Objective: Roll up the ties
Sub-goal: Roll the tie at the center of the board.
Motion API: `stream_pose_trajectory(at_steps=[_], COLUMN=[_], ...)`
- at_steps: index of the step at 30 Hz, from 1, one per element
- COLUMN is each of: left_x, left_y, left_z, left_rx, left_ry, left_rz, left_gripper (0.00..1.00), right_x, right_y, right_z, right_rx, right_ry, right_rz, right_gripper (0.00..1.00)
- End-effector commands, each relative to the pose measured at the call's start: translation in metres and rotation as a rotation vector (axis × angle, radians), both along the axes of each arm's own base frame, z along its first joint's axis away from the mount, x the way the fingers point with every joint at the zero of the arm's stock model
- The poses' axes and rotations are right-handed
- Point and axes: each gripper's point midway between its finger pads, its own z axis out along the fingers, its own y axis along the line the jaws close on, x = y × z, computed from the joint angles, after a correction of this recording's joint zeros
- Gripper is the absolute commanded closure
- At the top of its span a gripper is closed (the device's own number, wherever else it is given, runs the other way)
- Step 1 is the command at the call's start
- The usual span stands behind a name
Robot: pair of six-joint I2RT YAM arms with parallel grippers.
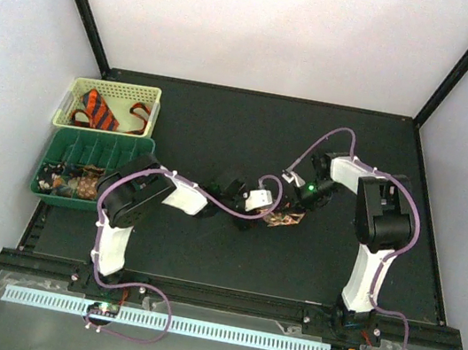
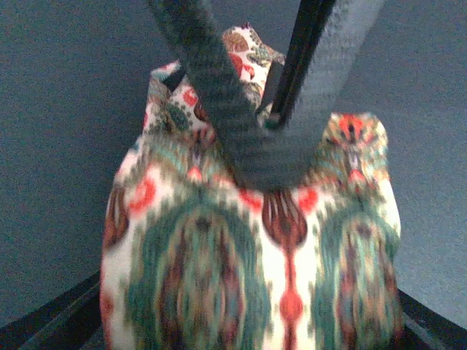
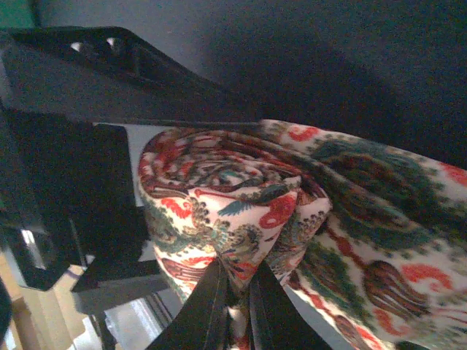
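The speckled tie (image 3: 241, 189) is found as a roll at the middle of the desk (image 1: 224, 128). The right tool (image 3: 239, 273) is clamped on the roll's edge. The left tool (image 2: 248, 286) is spread apart around it. The roll should be pinched tight and turned slowly, so no loops are let loose.

Left arm (image 1: 126, 202) elbow folded, forearm reaching right. Right arm (image 1: 379, 219) upright, forearm angled back toward the left. Right pincer (image 3: 237, 277) pinched tight on the rolled tie (image 3: 241, 197). Left pincer (image 1: 271, 210) spread wide around it; I can't confirm contact.
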Motion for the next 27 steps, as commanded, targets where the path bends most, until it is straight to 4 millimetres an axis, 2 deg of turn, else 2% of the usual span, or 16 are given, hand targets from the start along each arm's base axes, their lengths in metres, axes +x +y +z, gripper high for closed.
stream_pose_trajectory(at_steps=[1, 6, 12, 14, 16, 19, 23, 24, 27], left_x=[-0.01, -0.005, 0.003, 0.005, 0.007, 0.008, -0.002, -0.005, -0.012], left_y=[0.001, -0.012, -0.035, -0.042, -0.044, -0.037, -0.011, -0.006, 0.006], left_z=[0.008, 0.022, 0.021, 0.016, 0.01, 0.001, -0.019, -0.023, -0.031], left_rx=[-0.064, -0.149, -0.189, -0.182, -0.164, -0.104, 0.003, 0.022, 0.067], left_ry=[0.053, 0.032, 0.029, 0.026, 0.027, 0.016, 0.005, 0.006, 0.016], left_rz=[-0.034, -0.052, -0.045, -0.045, -0.043, -0.028, -0.003, -0.003, 0.001], left_gripper=[0.22, 0.18, 0.17, 0.2, 0.31, 0.48, 0.55, 0.55, 0.57], right_x=[0.006, 0.009, 0.011, 0.013, 0.014, 0.019, 0.025, 0.026, 0.03], right_y=[-0.033, -0.04, -0.039, -0.039, -0.036, -0.032, -0.032, -0.034, -0.035], right_z=[-0.044, -0.052, -0.057, -0.058, -0.057, -0.052, -0.043, -0.041, -0.026], right_rx=[-0.22, -0.277, -0.28, -0.277, -0.266, -0.24, -0.226, -0.225, -0.189], right_ry=[-0.064, -0.074, -0.062, -0.061, -0.061, -0.074, -0.086, -0.083, -0.072], right_rz=[0.02, -0.008, -0.023, -0.024, -0.024, -0.031, -0.025, -0.028, -0.04], right_gripper=[0.99, 0.99, 0.99, 0.99, 0.99, 0.99, 0.94, 0.91, 0.68])
